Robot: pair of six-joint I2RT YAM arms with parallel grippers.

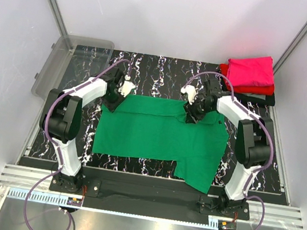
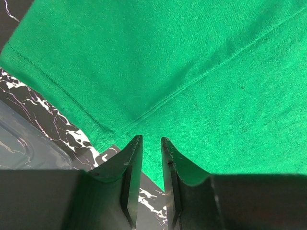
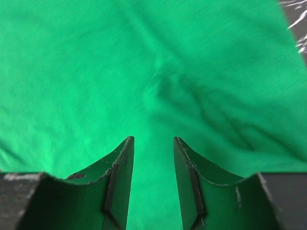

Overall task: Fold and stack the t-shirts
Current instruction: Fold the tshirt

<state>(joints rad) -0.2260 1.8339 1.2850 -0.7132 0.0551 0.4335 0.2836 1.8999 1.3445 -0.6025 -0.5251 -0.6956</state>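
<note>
A bright green t-shirt (image 1: 156,135) lies spread on the black marble table (image 1: 149,68), its top edge folded over and one part hanging toward the near right. My left gripper (image 1: 115,102) hovers at the shirt's far left corner. In the left wrist view its jaws (image 2: 151,139) stand a narrow gap apart over the hemmed corner (image 2: 192,72), with nothing pinched. My right gripper (image 1: 192,116) is over the shirt's far right part. It (image 3: 153,139) is open above wrinkled green cloth (image 3: 96,72). Folded pink (image 1: 251,70), red (image 1: 264,90) and black (image 1: 257,99) t-shirts are stacked at the back right.
A clear grey plastic bin (image 1: 63,64) stands tilted at the table's far left corner, and its wall (image 2: 24,148) shows beside the left fingers. White walls with metal posts close in the sides and back.
</note>
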